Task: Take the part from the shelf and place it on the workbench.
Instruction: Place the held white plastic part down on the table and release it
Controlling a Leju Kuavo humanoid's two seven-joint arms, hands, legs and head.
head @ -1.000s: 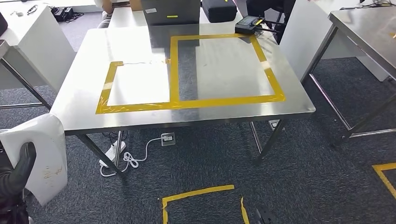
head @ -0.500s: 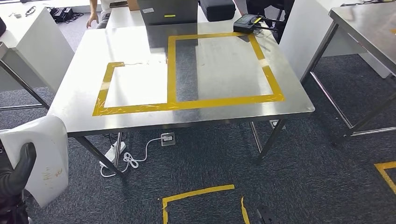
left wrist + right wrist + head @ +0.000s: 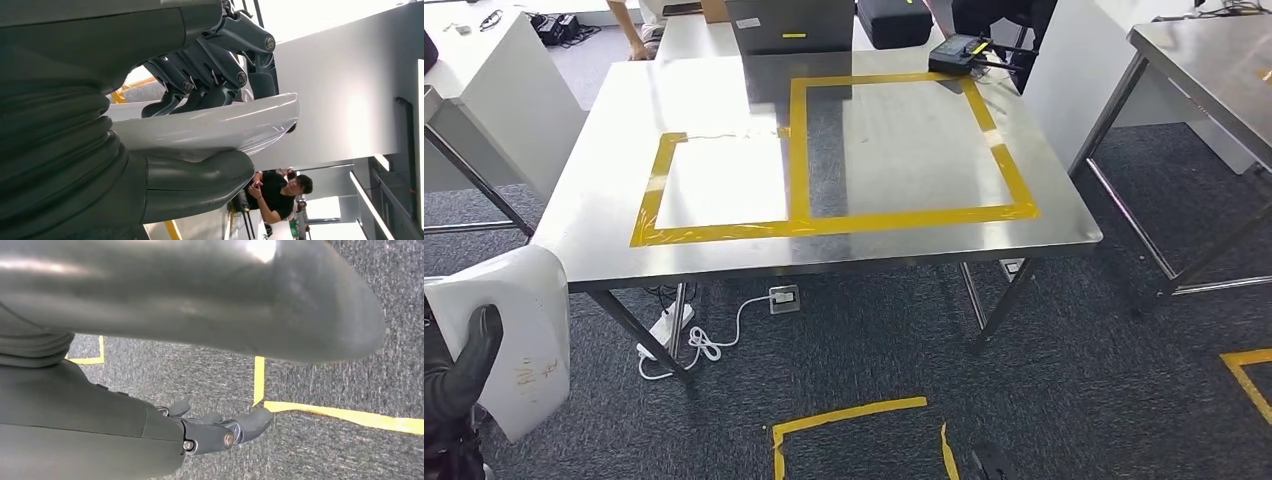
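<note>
Part (image 3: 519,340): white curved panel, sitting low at the near left, short of the workbench (image 3: 724,250). Left hand (image 3: 464,365): grasping the part, thumb (image 3: 200,185) and fingers (image 3: 210,80) pressing opposite faces. Right hand (image 3: 220,432): hanging over carpet (image 3: 325,455), fingers loosely extended, holding nothing. Workbench: steel, bearing yellow tape (image 3: 824,222) rectangles.

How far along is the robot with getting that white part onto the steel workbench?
Done: the white part is off the shelf, gripped by the left hand, thumb and fingers clamped on it. In hand: carrying it, low beside the workbench. Left: setting it on the tabletop, probably within the yellow tape outline. The right hand hangs, holding nothing.
</note>
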